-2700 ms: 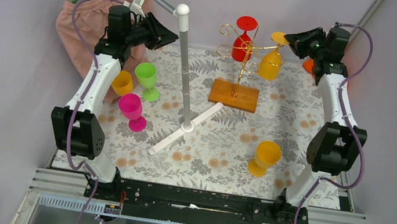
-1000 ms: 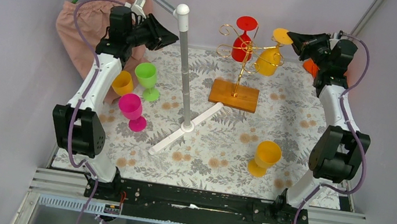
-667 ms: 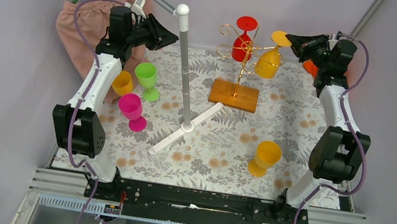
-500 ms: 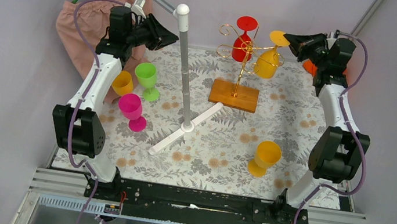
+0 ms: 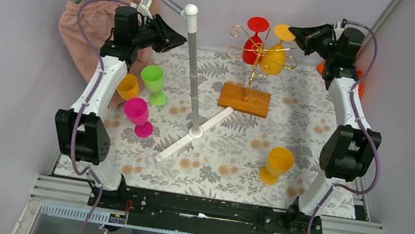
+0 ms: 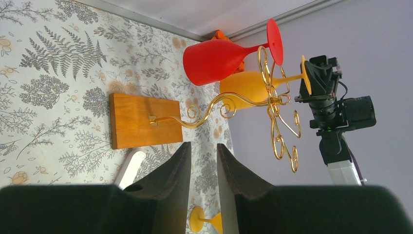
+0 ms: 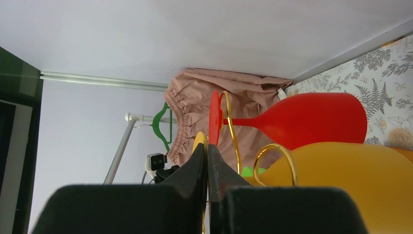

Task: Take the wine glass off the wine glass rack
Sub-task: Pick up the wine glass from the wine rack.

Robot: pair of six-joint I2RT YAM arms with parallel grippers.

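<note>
Claw on right arm (image 5: 294, 30) pinched on yellow wine glass (image 5: 273, 60) foot; left claw (image 6: 203, 147) part-open, empty.

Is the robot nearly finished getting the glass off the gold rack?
Not yet. Done: the right gripper is shut on the foot of the yellow wine glass. In hand: that glass, which hangs upside down on the wine glass rack beside the red glass. Left: slide it off the wire arm and carry it clear. The left gripper is open, holding nothing.

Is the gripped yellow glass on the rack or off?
On: the glass hangs bowl-down, stem in a wire arm of the rack, right gripper shut on its foot.
</note>
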